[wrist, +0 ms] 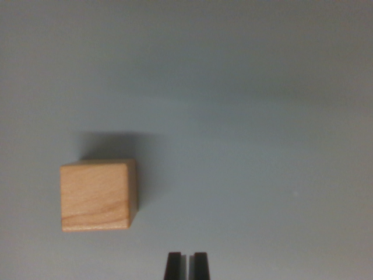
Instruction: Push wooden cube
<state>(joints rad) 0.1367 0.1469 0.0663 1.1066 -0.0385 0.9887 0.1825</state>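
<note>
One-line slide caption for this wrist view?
Closed end effector poised right of the wooden cube on a plain grey surface, not touching.

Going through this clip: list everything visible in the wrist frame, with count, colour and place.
wooden cube: one, light tan wood, lower part of the wrist view's left, resting on the surface and casting a shadow above it.
surface: one, plain grey-blue, fills the frame.
gripper: one, two black fingertips at the bottom edge near the centre, close together with only a thin gap, to the right of the cube and not touching it.
</note>
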